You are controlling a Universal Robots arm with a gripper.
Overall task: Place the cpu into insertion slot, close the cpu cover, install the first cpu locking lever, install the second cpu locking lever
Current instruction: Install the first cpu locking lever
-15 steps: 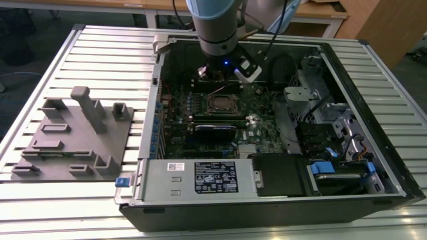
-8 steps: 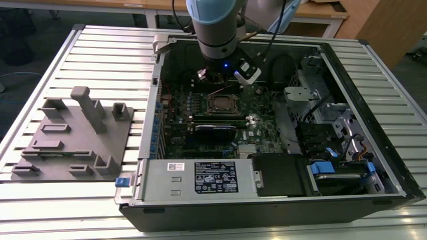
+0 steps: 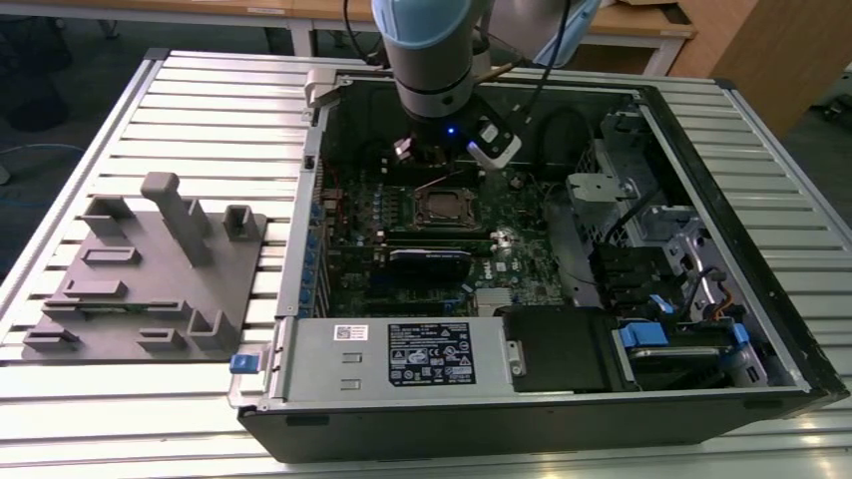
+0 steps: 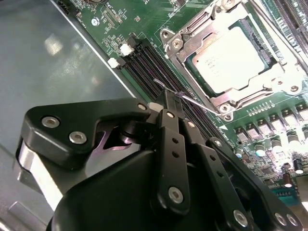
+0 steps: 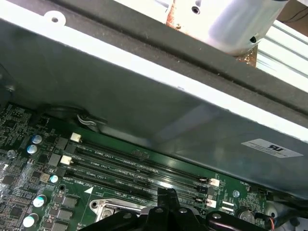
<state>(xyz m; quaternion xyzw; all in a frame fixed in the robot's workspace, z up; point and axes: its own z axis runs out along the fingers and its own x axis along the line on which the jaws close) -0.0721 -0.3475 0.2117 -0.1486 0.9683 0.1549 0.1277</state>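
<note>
gripper [image 4: 169, 99] by lever [image 4: 199, 103] — cpu [image 4: 231, 60] print illegible

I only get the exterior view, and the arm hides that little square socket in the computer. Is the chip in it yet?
Observer: Yes. In the second wrist view the cpu lies flat, its silver top showing through the cut-out of the cpu cover.
Operator: And where is the claw?
Observer: A thin metal lever crosses right at the tip of the gripper; I cannot tell if they touch.
Operator: What lies beyond it?
Observer: In the first wrist view, long black slots with white latches run along the case wall.
</note>
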